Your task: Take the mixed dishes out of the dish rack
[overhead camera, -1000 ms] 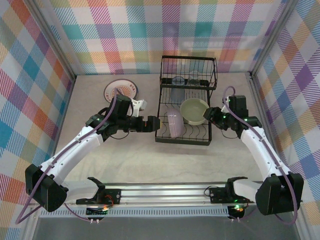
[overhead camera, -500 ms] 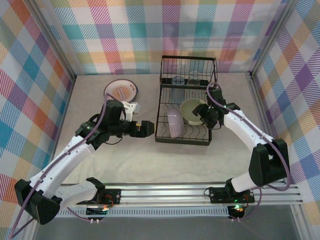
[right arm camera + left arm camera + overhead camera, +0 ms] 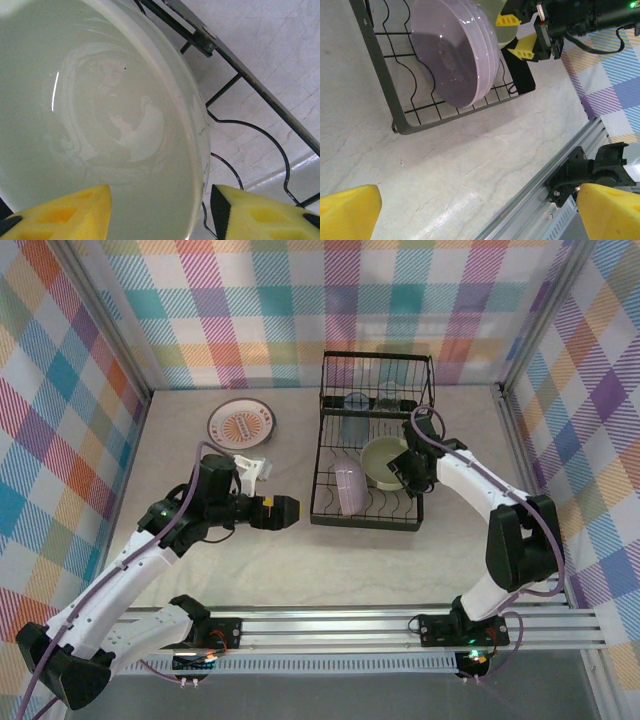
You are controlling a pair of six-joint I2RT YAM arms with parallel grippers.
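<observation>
Top external view, starting at the left: white plate with orange sunburst flat on the table near the back wall, outside the rack and well apart from both arms. Next along, left gripper high over bare table, pointing right toward the dish rack, yellow fingers spread fully wide, holding nothing, stopped short of the rack's left edge.

Through the left wrist camera, yellow fingertips at the two bottom corners, far apart. Lavender bowl ahead of that gap rather than inside it, untouched, standing on edge in the slotted lower tray near the tray's front corner.

Right of the lavender bowl, in the same lower tray: pale green bowl, opening facing up. Behind both, raised upper basket with dark and bluish shapes inside, too indistinct to name.

Farthest right, right gripper lowered onto the pale green bowl's right rim. Via the right wrist camera, yellow fingers parted and straddling that rim: one inside the bowl, clear of the wall; the other outside, just beside the rim, above the rack wires and the table. Rim between the pads, not pinched.
</observation>
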